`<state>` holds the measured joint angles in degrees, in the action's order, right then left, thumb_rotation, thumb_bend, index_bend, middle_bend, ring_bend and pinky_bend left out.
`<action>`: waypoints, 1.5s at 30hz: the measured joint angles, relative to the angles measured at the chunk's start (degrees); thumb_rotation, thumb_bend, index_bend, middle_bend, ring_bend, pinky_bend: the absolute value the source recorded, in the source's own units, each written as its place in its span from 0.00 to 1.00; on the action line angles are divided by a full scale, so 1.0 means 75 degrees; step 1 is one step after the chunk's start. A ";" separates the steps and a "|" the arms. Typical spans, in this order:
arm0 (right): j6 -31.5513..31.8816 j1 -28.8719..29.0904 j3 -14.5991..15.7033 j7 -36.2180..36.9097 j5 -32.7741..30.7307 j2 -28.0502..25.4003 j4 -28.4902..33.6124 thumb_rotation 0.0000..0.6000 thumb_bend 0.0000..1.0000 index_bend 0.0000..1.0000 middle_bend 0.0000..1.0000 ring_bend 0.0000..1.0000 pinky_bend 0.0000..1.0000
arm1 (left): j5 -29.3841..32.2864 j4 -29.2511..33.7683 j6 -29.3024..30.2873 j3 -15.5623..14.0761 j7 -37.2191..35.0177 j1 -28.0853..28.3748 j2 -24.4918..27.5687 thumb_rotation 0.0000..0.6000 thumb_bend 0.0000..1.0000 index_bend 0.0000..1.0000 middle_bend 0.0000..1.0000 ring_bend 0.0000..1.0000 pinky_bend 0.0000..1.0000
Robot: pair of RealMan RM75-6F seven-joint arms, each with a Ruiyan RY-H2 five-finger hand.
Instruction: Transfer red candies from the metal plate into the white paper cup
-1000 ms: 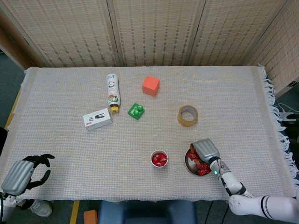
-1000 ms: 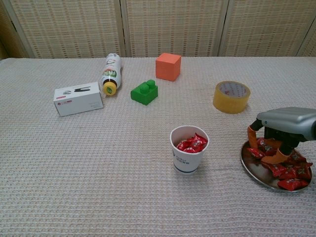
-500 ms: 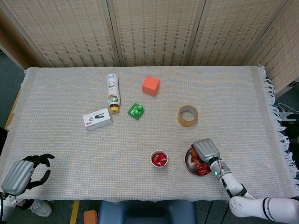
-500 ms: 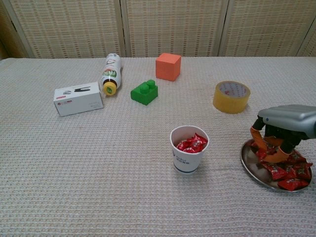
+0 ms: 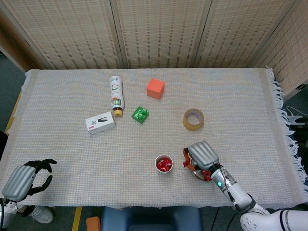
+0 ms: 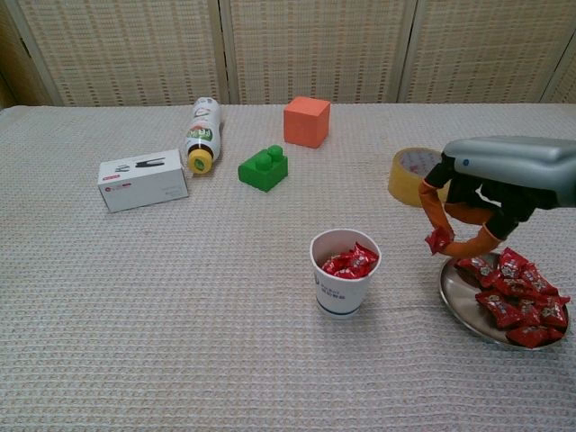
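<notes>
The white paper cup (image 6: 343, 274) (image 5: 164, 163) stands near the table's front and holds several red candies (image 6: 350, 261). To its right lies the metal plate (image 6: 461, 303) with a heap of red candies (image 6: 515, 293). My right hand (image 6: 490, 191) (image 5: 201, 156) hovers above the plate's left edge, lifted off it, and pinches one red candy (image 6: 439, 239) between its orange fingertips (image 6: 476, 246). The plate is mostly hidden under that hand in the head view. My left hand (image 5: 24, 178) hangs off the table's front left corner, fingers apart, holding nothing.
A tape roll (image 6: 416, 175) sits just behind my right hand. Further back are an orange cube (image 6: 306, 121), a green brick (image 6: 264, 167), a lying bottle (image 6: 202, 131) and a small white box (image 6: 143, 180). The table's fringed right edge (image 5: 285, 120) is close by.
My right hand has risen out of the plate and shifted left toward the cup, now carrying one red candy. The left hand has not moved.
</notes>
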<state>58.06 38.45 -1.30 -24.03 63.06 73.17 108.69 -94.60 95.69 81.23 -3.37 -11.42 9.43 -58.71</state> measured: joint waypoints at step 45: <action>0.0301 -0.0475 -0.0091 0.1622 0.1797 0.0318 -0.0772 1.00 0.16 0.41 0.86 0.64 1.00 | -0.0041 -0.0023 0.0031 0.0000 -0.0060 -0.0003 0.0003 1.00 0.43 0.30 0.48 0.41 0.41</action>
<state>60.32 34.89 -1.98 -11.86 76.54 75.55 102.90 -94.90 95.52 81.46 -3.38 -11.88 9.41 -58.68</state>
